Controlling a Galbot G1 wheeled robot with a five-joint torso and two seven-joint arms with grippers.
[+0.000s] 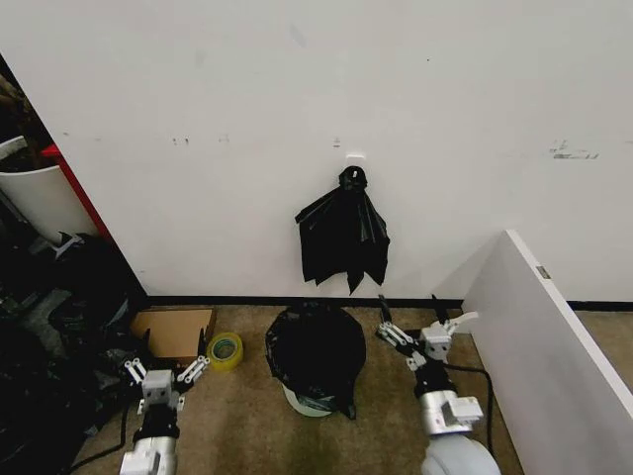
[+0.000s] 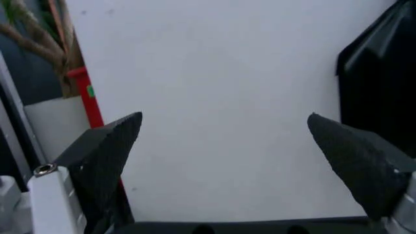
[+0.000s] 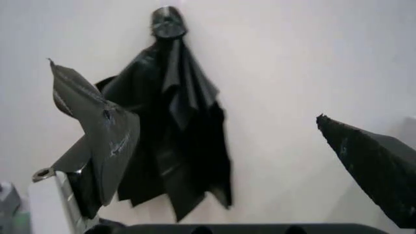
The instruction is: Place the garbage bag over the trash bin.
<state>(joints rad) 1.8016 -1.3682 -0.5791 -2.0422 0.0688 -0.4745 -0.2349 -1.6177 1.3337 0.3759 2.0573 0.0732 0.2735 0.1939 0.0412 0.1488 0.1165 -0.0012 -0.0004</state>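
The 2 grippers, left gripper [image 1: 166, 368] and right gripper [image 1: 420, 325], gape wide and empty, flanking the round cream-white plastic trash bin [image 1: 303, 401] draped in the glossy black plastic garbage bag [image 1: 318, 354].

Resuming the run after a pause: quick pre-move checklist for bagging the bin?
1. Glossy black plastic garbage bag draped over the round cream-white plastic trash bin: ok.
2. Bag seated all round the rim: cannot tell, far side hidden.
3. Left gripper open, holding nothing: ok.
4. Right gripper open, beside the bag: ok.
5. Yellow tape roll apart from the bin: ok.
6. Knotted black plastic bunch hangs on the wall, apart: ok.
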